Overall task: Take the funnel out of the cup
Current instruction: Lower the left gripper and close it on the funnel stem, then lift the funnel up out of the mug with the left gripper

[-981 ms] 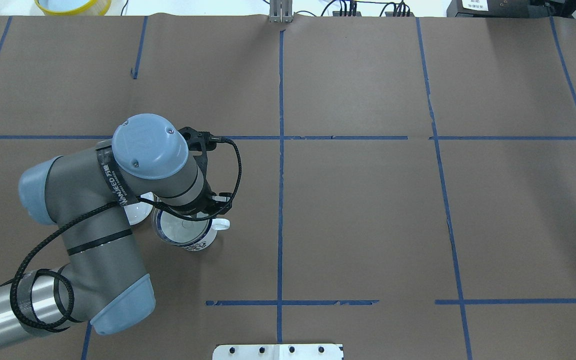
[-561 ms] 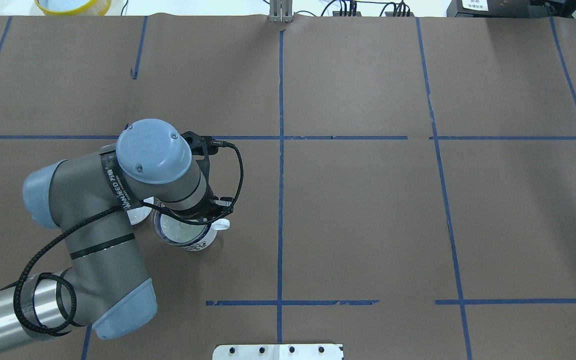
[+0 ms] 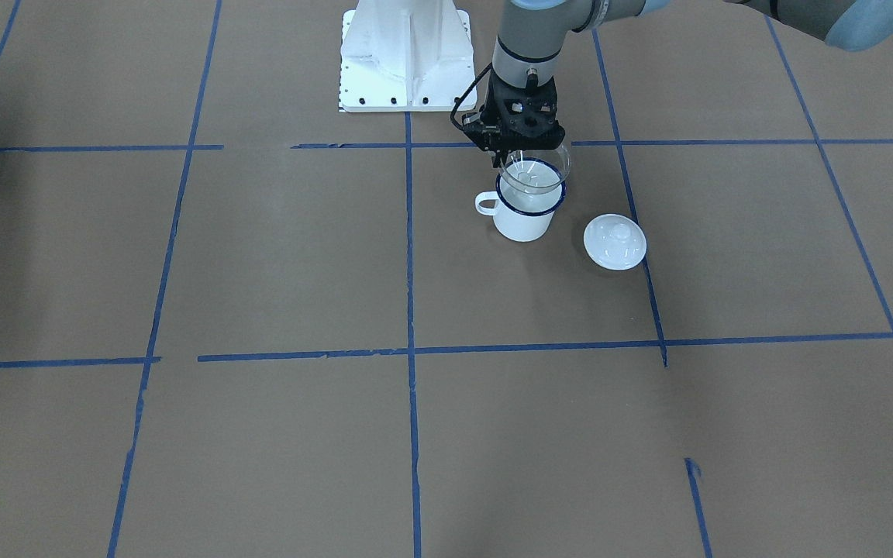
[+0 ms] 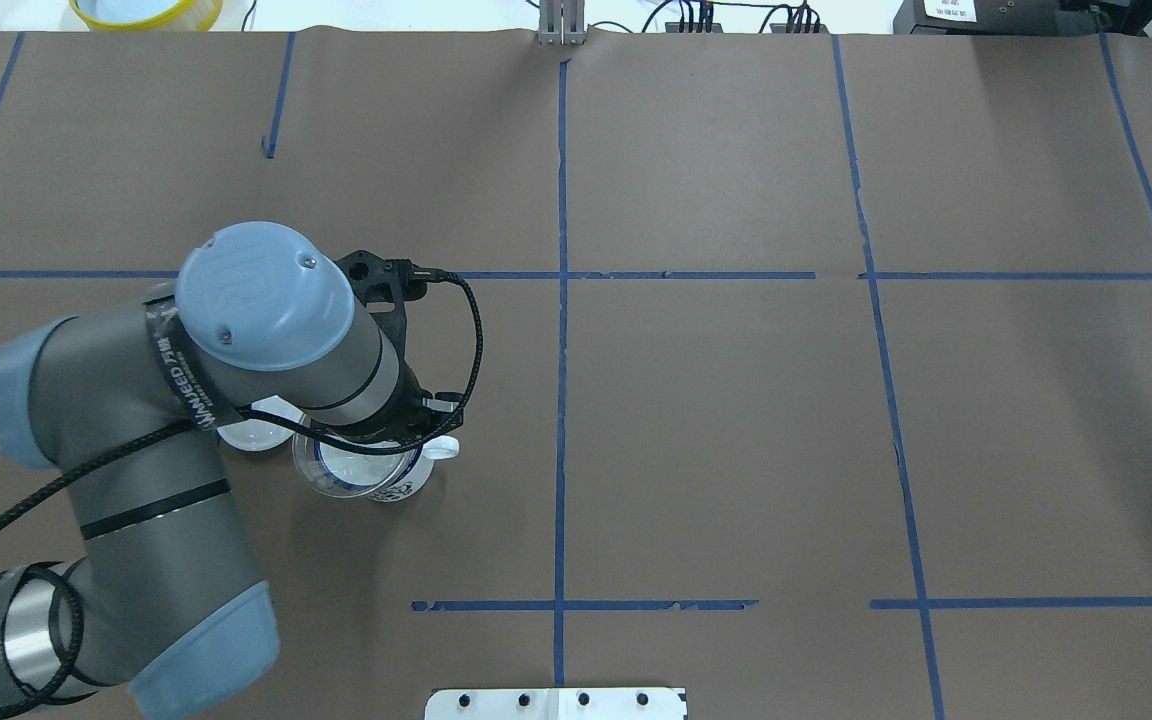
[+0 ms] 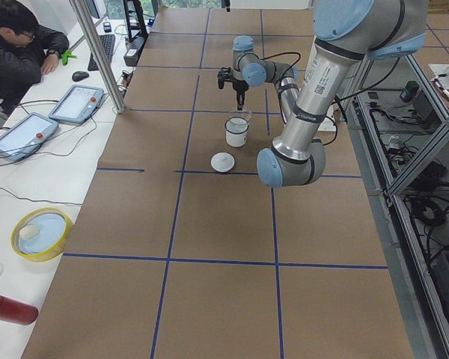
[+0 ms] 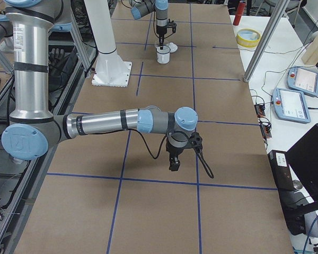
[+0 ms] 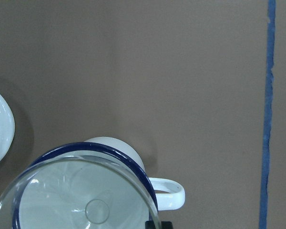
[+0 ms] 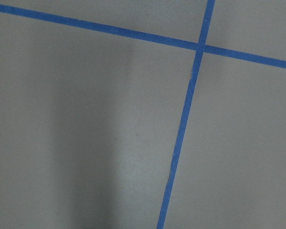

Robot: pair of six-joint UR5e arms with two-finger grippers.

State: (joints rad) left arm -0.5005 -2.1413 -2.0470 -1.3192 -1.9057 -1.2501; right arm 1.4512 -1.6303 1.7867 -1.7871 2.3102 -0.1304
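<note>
The white enamel cup (image 3: pixel 524 217) with a dark blue rim stands on the brown table, its handle toward the centre line. The clear funnel (image 3: pixel 533 170) hangs just above the cup's rim, its stem pointing down over the cup's mouth. My left gripper (image 3: pixel 515 157) is shut on the funnel's rim at the edge nearest the cup's handle. In the left wrist view the funnel bowl (image 7: pixel 71 200) overlaps the cup's rim (image 7: pixel 112 155). In the overhead view the funnel (image 4: pixel 336 472) sits partly under my wrist, over the cup (image 4: pixel 404 487). My right gripper (image 6: pixel 174 164) hovers over bare table, far from the cup; I cannot tell whether it is open.
A white round knobbed lid (image 3: pixel 615 242) lies on the table close beside the cup, on my left side. The white robot base plate (image 3: pixel 406 58) is behind the cup. Blue tape lines mark the brown paper. An operator sits at the side bench (image 5: pixel 15 37).
My left arm has risen. The funnel has come up off the cup's rim with the gripper; the cup has stayed in place.
</note>
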